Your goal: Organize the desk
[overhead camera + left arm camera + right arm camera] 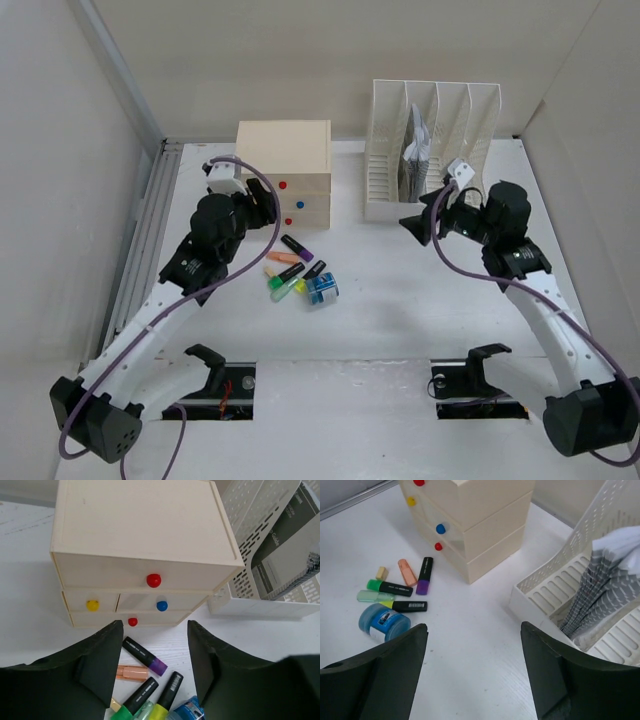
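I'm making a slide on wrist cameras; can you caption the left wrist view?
Open left gripper frames highlighters on the desk, facing the beige drawer box, file rack at right.

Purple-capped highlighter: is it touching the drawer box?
Apart. The right wrist view shows a strip of bare white desk between the purple-capped highlighter and the drawer box. The left wrist view shows the same gap.

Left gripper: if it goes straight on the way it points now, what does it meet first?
Probably the front of the beige drawer box, near its lower drawers. The open left gripper aims at it over the purple-tipped highlighter. Depth is unclear, so the desk could come first.
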